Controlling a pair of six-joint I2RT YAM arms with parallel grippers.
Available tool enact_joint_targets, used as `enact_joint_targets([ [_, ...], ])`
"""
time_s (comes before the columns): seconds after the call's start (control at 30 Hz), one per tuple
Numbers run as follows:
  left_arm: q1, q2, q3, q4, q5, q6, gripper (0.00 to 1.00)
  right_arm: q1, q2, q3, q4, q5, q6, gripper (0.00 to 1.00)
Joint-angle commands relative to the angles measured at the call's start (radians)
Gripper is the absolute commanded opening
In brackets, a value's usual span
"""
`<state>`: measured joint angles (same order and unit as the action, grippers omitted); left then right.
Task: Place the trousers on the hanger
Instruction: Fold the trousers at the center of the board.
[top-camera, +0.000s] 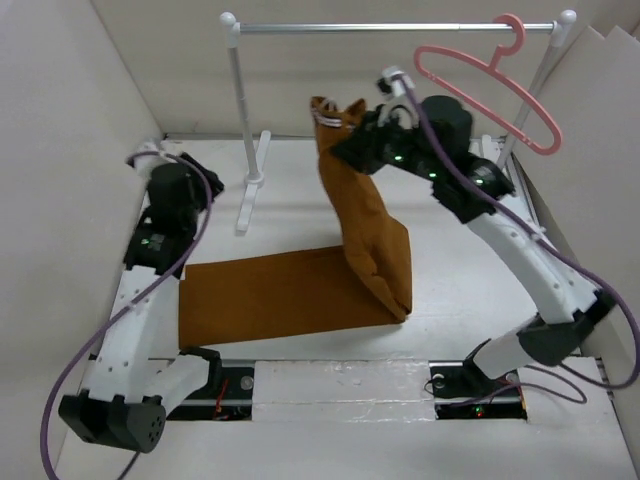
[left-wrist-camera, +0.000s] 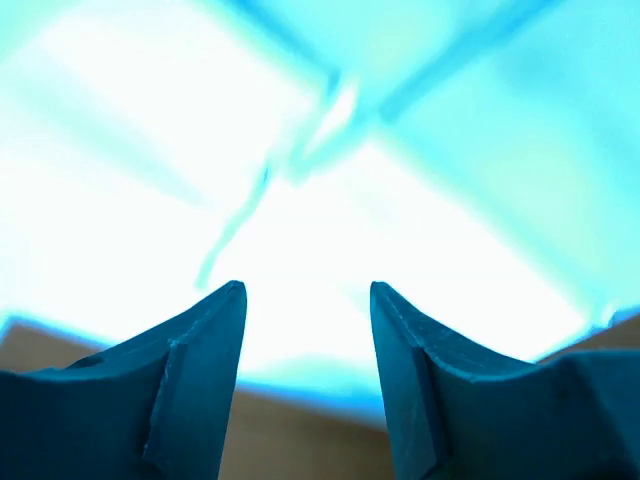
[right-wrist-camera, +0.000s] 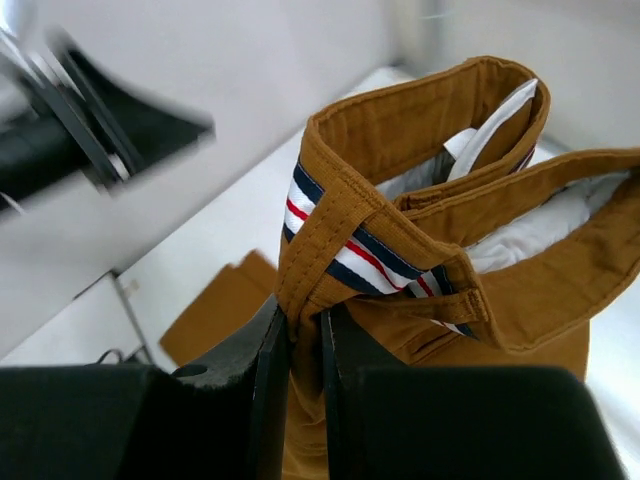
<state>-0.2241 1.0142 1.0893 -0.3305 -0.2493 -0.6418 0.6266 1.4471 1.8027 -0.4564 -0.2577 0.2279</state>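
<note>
On the table (top-camera: 290, 190), one pair of trousers (top-camera: 372, 240) trails leftward, its waistband lifted and pinched by the right gripper (right-wrist-camera: 303, 322). One hanger (top-camera: 500, 85) hangs on the one rail (top-camera: 400, 28), just right of that gripper. The left gripper (left-wrist-camera: 307, 292), far left, gapes empty.

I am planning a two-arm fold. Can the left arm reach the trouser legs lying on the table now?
Probably yes. The left gripper is open and empty, and the flat legs of the trousers lie beside that arm with nothing between them.
</note>
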Motion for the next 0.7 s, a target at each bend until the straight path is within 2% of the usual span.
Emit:
enact_joint_targets([
  [0.0, 0.022, 0.009, 0.260, -0.194, -0.139, 0.067, 0.48, 0.172, 0.102, 0.142, 0.188, 0.052, -0.018, 0.00],
  [0.03, 0.031, 0.006, 0.320, -0.209, -0.160, 0.059, 0.48, 0.252, 0.146, 0.165, 0.199, 0.049, -0.018, 0.00],
  [0.1, 0.031, 0.024, 0.525, -0.258, -0.247, 0.054, 0.47, 0.326, 0.278, 0.210, 0.208, 0.035, -0.015, 0.00],
  [0.13, 0.031, 0.041, 0.606, -0.286, -0.277, 0.068, 0.47, 0.396, 0.315, 0.222, 0.252, 0.019, -0.007, 0.00],
  [0.17, 0.031, 0.061, 0.765, -0.324, -0.313, 0.082, 0.47, 0.432, 0.385, 0.215, 0.292, 0.014, 0.014, 0.00],
  [0.2, 0.031, 0.079, 0.825, -0.332, -0.323, 0.093, 0.47, 0.467, 0.422, 0.207, 0.327, 0.008, 0.027, 0.00],
  [0.23, 0.031, 0.077, 0.851, -0.328, -0.335, 0.097, 0.47, 0.494, 0.462, 0.210, 0.361, -0.006, 0.040, 0.10],
  [0.27, 0.031, 0.073, 0.851, -0.305, -0.328, 0.112, 0.48, 0.536, 0.505, 0.216, 0.363, -0.009, 0.053, 0.26],
  [0.3, 0.031, 0.066, 0.841, -0.306, -0.318, 0.114, 0.49, 0.545, 0.574, 0.221, 0.355, -0.021, 0.057, 0.54],
  [0.33, 0.031, 0.060, 0.821, -0.306, -0.312, 0.111, 0.49, 0.545, 0.597, 0.228, 0.305, -0.085, 0.062, 0.59],
  [0.37, 0.031, 0.052, 0.754, -0.300, -0.303, 0.102, 0.49, 0.527, 0.607, 0.195, 0.294, -0.119, 0.068, 0.60],
  [0.43, 0.031, 0.009, 0.678, -0.283, -0.285, 0.097, 0.52, 0.503, 0.521, 0.083, 0.321, -0.143, 0.065, 0.62],
  [0.47, 0.031, -0.003, 0.606, -0.269, -0.271, 0.097, 0.54, 0.466, 0.469, -0.080, 0.347, -0.141, 0.062, 0.62],
  [0.53, 0.031, -0.034, 0.540, -0.268, -0.262, 0.093, 0.57, 0.411, 0.303, -0.231, 0.384, -0.144, 0.051, 0.63],
  [0.57, 0.031, -0.042, 0.459, -0.251, -0.228, 0.090, 0.58, 0.377, 0.247, -0.300, 0.372, -0.141, 0.041, 0.63],
  [0.6, 0.031, -0.057, 0.411, -0.242, -0.208, 0.088, 0.62, 0.304, 0.193, -0.431, 0.358, -0.131, 0.031, 0.59],
  [0.63, 0.031, -0.062, 0.364, -0.234, -0.196, 0.085, 0.64, 0.265, 0.097, -0.495, 0.323, -0.094, 0.018, 0.55],
  [0.67, 0.031, -0.065, 0.254, -0.204, -0.150, 0.082, 0.65, 0.224, 0.054, -0.555, 0.302, -0.068, -0.010, 0.48],
])
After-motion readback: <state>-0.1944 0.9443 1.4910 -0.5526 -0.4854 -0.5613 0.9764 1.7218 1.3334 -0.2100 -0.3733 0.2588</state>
